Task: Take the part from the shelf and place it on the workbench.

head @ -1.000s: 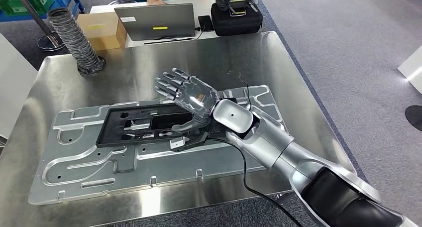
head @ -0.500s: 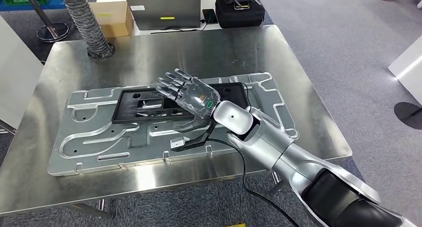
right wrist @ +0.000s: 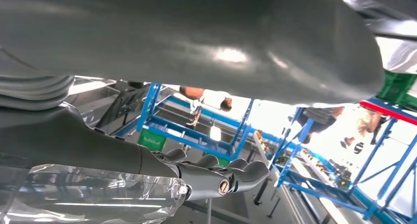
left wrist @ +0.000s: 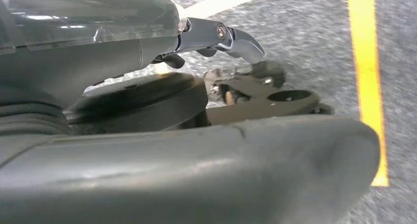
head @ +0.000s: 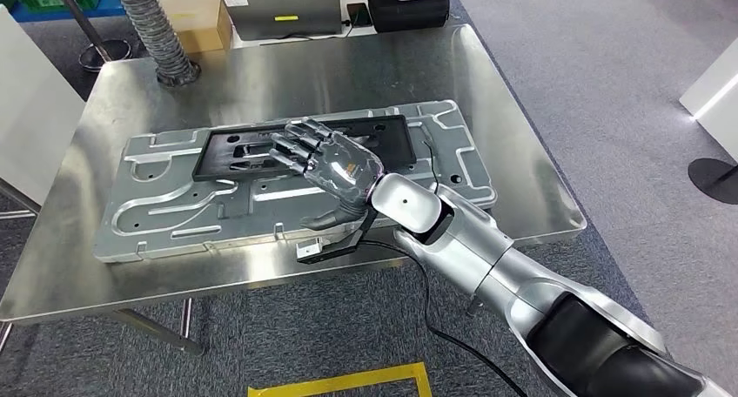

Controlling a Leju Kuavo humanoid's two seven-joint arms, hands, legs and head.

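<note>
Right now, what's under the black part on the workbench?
The black part lies flat on a large silver ribbed metal plate, which rests on the steel workbench. The right hand, open, hovers in front and covers the part's near middle edge.

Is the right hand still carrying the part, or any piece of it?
Nothing is held. The right hand is open, fingers spread, above the black part, which lies on the workbench.

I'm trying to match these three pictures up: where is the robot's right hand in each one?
Head view: right hand, picture centre, fingers spread over the workbench.
Right wrist view: close up, dark fingers before blue racks.
Left wrist view: the left hand instead, above floor.
Shared: right hand's clear cover.
</note>
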